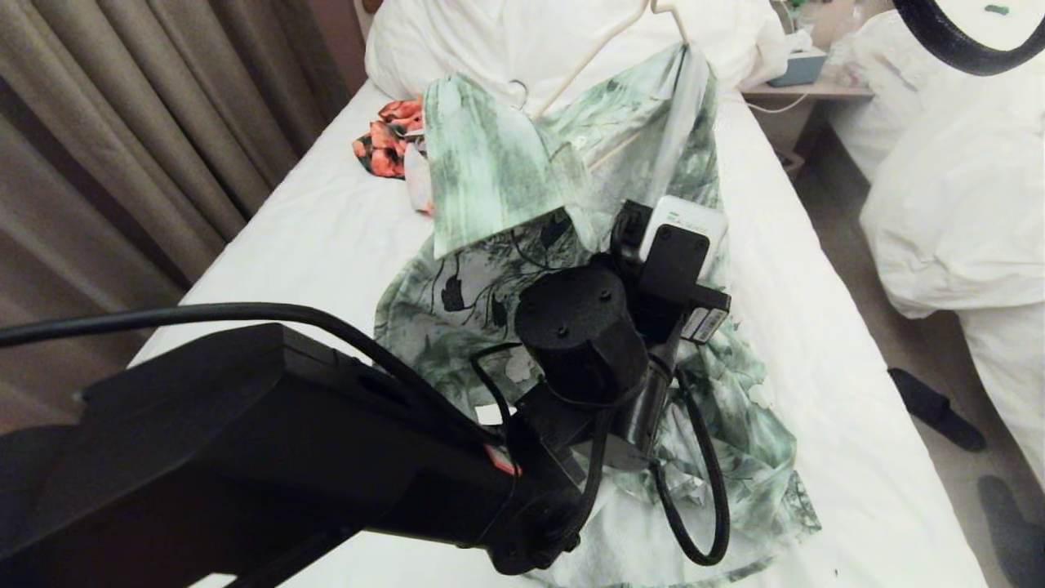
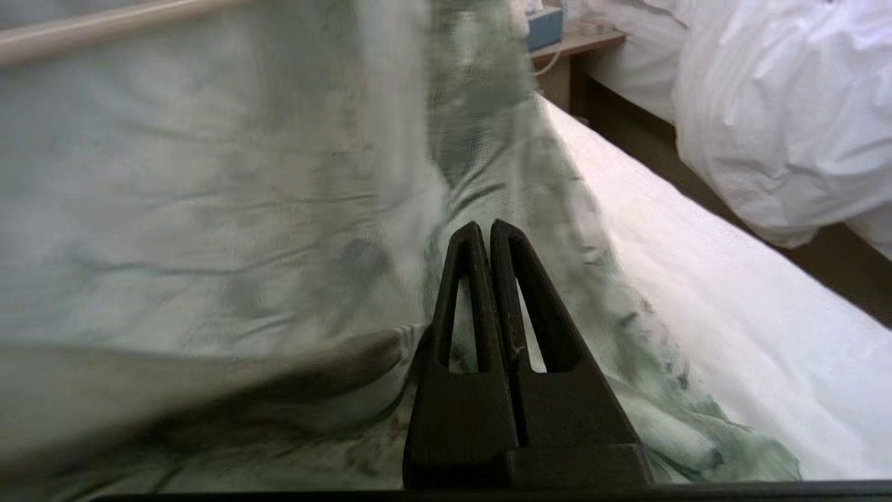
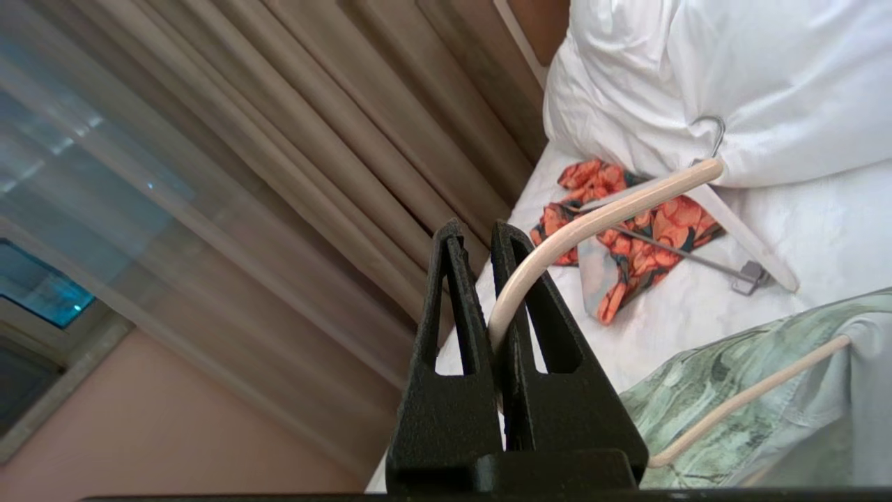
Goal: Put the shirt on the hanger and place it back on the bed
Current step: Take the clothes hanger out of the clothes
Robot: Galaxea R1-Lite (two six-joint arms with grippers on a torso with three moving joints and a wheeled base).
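**Operator:** Report layout, largest item first.

**Technician:** The large bed with the smooth white sheet carries everything. The green-and-white mottled shirt with dark vine print lies down its middle, its lower part spread on the sheet and its upper part lifted clear. The thin cream plastic hanger is raised above the shirt near the big white pillows; one arm of it already runs under the fabric. A smaller orange-and-black floral garment lies beside the pillows, apart from the shirt.

**Operator:** Claw states?

**Technician:** The right claw is clenched on the hanger's curved end and holds it up. The left claw sits low against the shirt, fingers pressed together; whether cloth is pinched between them cannot be confirmed.

**Operator:** Procedure for this step?

**Technician:** Judged as mid-task: one shoulder seated, one outstanding. Hold the hanger steady and level with the right claw. Draw the free shoulder over the bare hanger arm with the left. Move slowly; the cloth looks thin and limp, and it is likely to slide off a tilted hanger.
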